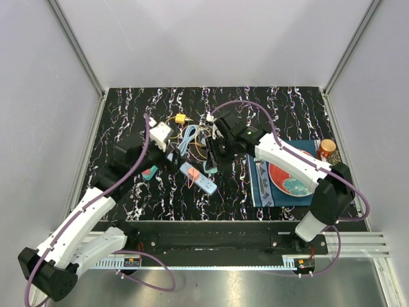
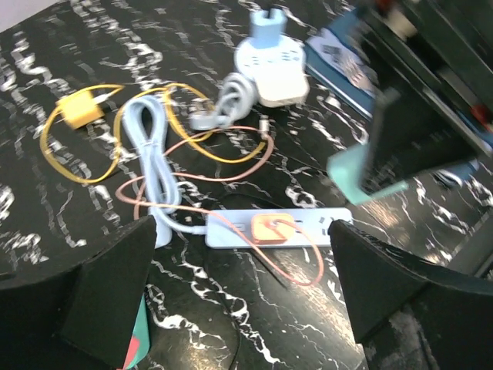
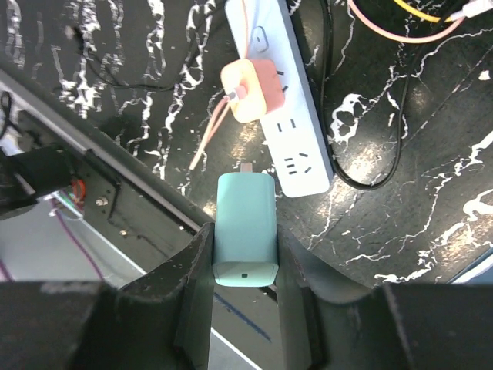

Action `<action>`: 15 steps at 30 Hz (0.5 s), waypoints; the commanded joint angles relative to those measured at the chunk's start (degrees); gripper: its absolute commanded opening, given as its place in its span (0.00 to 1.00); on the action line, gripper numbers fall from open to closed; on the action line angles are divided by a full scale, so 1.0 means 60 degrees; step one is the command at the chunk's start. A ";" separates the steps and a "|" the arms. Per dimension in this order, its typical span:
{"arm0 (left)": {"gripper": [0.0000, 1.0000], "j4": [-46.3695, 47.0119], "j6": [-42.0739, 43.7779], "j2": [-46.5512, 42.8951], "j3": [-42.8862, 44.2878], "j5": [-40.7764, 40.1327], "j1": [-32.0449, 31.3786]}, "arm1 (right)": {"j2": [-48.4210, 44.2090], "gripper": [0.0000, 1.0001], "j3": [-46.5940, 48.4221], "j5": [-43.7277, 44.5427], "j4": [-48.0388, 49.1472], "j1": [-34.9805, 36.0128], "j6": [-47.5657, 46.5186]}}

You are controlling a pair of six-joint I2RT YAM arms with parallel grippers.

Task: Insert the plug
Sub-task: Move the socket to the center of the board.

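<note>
A mint-green plug (image 3: 246, 227) is clamped between my right gripper's (image 3: 245, 262) fingers, metal prongs pointing at the white power strip (image 3: 289, 116). It hovers just off the strip's near end, close to a free socket (image 3: 296, 163). An orange plug (image 3: 250, 89) with a pink cable sits in the strip's middle socket. From above, the right gripper (image 1: 211, 167) is beside the strip (image 1: 198, 178). My left gripper (image 2: 243, 285) is open and holds nothing, its fingers (image 2: 108, 293) spread wide off the far end of the strip (image 2: 316, 229), which lies flat on the black marbled table.
Behind the strip lie a coiled white cable (image 2: 150, 146), a yellow cable with connector (image 2: 81, 116), and a white hub with a blue plug (image 2: 271, 65). A patterned plate (image 1: 291, 176) on a blue cloth and an orange-lidded jar (image 1: 328, 148) stand at the right. A teal-and-red item (image 1: 150, 171) lies by the left gripper.
</note>
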 commanded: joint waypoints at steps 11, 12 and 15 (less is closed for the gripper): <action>0.99 -0.0007 0.0668 0.1315 0.0523 -0.0768 -0.1450 | -0.1197 0.00 -0.0467 -0.0529 0.0227 -0.0957 -0.0060; 0.99 -0.0327 0.0430 0.1566 0.0640 -0.1017 -0.1450 | -0.1357 0.00 -0.0584 -0.0454 0.0241 -0.1031 -0.0161; 0.99 -0.0928 -0.0216 0.2503 0.0934 -0.1823 -0.1450 | -0.1665 0.00 -0.1097 -0.0219 0.0460 -0.1192 -0.0279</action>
